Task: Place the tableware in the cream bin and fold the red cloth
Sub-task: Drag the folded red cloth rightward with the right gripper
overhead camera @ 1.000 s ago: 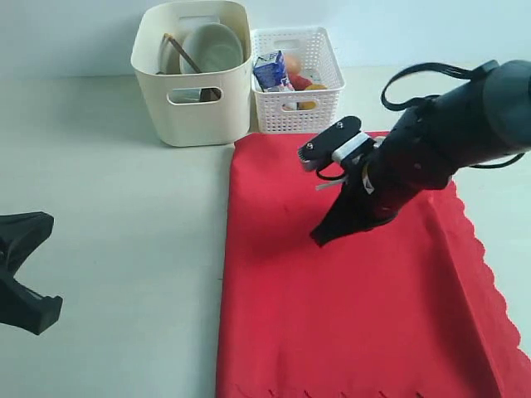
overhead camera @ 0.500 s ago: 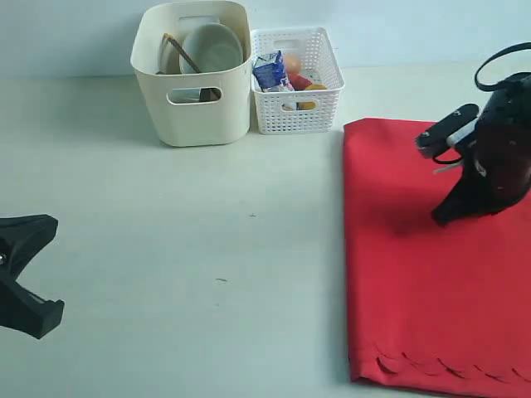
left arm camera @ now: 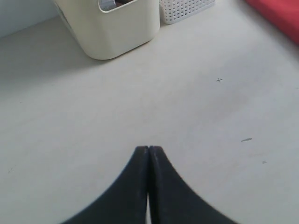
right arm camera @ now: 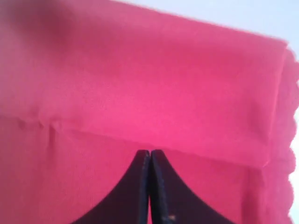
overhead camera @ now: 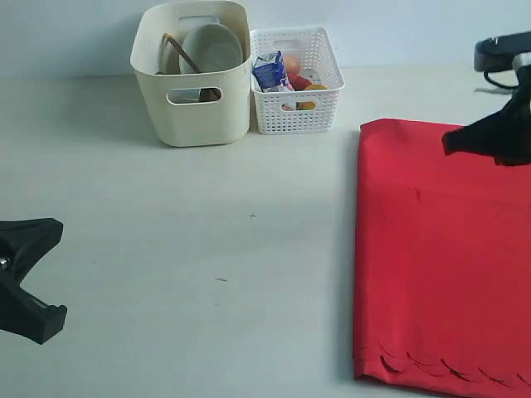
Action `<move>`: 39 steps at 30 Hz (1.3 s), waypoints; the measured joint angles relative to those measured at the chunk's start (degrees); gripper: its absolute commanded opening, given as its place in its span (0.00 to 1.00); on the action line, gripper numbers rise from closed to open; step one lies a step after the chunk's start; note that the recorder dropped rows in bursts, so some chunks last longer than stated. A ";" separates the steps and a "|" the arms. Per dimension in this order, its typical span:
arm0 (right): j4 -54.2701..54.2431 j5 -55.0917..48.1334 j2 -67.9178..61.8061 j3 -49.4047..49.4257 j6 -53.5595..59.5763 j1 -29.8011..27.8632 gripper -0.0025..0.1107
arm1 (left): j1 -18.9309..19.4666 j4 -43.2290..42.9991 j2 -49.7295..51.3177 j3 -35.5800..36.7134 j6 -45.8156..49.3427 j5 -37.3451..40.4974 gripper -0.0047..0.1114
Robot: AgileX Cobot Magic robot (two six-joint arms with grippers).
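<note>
The red cloth [overhead camera: 440, 257] lies doubled over on the right of the table, scalloped edges at the near end. Its upper layer's edge [right arm camera: 154, 140] shows in the right wrist view. My right gripper [overhead camera: 449, 143] [right arm camera: 150, 152] is over the cloth's far part, shut with nothing between its fingers. At the back stands the cream bin [overhead camera: 192, 112], holding the pale bowl [overhead camera: 212, 46] and dark wooden utensils [overhead camera: 182, 54]. The rest of the tableware is hidden. My left gripper [left arm camera: 148, 148] is shut and empty, well above bare table at the exterior view's left edge.
A white lattice basket [overhead camera: 297, 112] stands right of the bin, touching it, with a blue milk carton [overhead camera: 270, 70] and other food in it. The bin [left arm camera: 117, 32] and basket [left arm camera: 187, 9] lie ahead of the left gripper. Pale tabletop [overhead camera: 207, 249] stretches between the bin and cloth.
The cloth, already doubled over, has been slid to the right. My right gripper has moved right and back, away from it. The left gripper barely shifted.
</note>
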State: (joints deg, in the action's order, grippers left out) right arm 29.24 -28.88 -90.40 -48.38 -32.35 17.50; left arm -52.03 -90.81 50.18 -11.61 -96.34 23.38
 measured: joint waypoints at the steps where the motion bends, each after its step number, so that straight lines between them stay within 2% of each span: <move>1: -0.99 0.78 -0.26 1.62 0.56 0.00 0.02 | 0.00 0.00 0.00 0.00 0.00 0.00 0.05; 6: -2.88 8.06 -2.39 7.94 1.27 0.00 0.02 | 0.00 0.00 0.00 0.00 0.00 -0.08 0.05; 15: 0.85 15.21 -13.49 6.64 1.27 -1.36 0.02 | 0.00 0.00 0.00 0.00 0.00 -0.12 0.05; 22: 5.40 17.56 -21.38 -4.05 1.59 -5.57 0.02 | 0.00 0.00 0.00 0.00 0.00 -1.49 0.05; 31: 7.03 17.90 -33.97 -23.39 3.59 -5.91 0.02 | 0.00 -0.11 0.00 0.00 0.12 -1.57 0.05; 39: 4.69 4.35 -35.84 -35.41 5.11 -5.91 0.02 | 0.00 -0.11 0.00 0.00 0.12 -1.57 0.05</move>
State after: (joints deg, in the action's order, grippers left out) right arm 33.94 -24.53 -126.25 -83.79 -27.24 11.59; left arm -52.03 -90.92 50.18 -11.61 -96.22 21.81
